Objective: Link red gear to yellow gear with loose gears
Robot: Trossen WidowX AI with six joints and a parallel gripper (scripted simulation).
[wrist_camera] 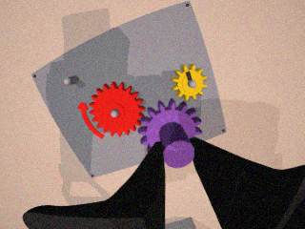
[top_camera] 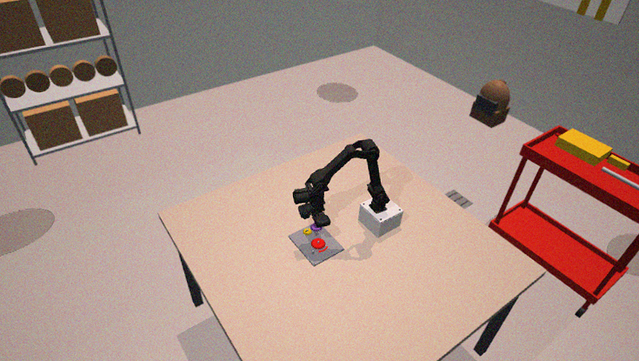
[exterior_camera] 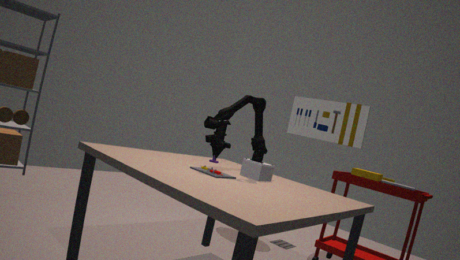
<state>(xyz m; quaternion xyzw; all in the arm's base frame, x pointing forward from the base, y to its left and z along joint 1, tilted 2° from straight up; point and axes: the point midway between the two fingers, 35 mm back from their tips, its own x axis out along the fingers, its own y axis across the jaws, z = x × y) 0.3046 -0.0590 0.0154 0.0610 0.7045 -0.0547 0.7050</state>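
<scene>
My gripper (wrist_camera: 175, 145) (exterior_camera: 213, 158) is shut on the knob of the purple gear (wrist_camera: 162, 119) (exterior_camera: 213, 160) and holds the gear above the grey board (wrist_camera: 157, 52) (top_camera: 304, 242) (exterior_camera: 223, 177). In the wrist view the purple gear shows between and below the red gear (wrist_camera: 126, 102) (top_camera: 317, 243) and the yellow gear (wrist_camera: 181, 84) (top_camera: 306, 231), in front of the board's lower edge. The red and yellow gears sit on pegs, apart from each other. An empty peg (wrist_camera: 67, 81) stands left of the red gear. What lies under the purple gear is hidden.
A red curved arrow (wrist_camera: 88, 123) lies beside the red gear. The arm's white base block (top_camera: 380, 219) (exterior_camera: 257, 169) stands on the table (top_camera: 282, 306) (exterior_camera: 179, 178) to the right of the board. A grey thing (wrist_camera: 181, 223) shows in part at the wrist view's bottom edge.
</scene>
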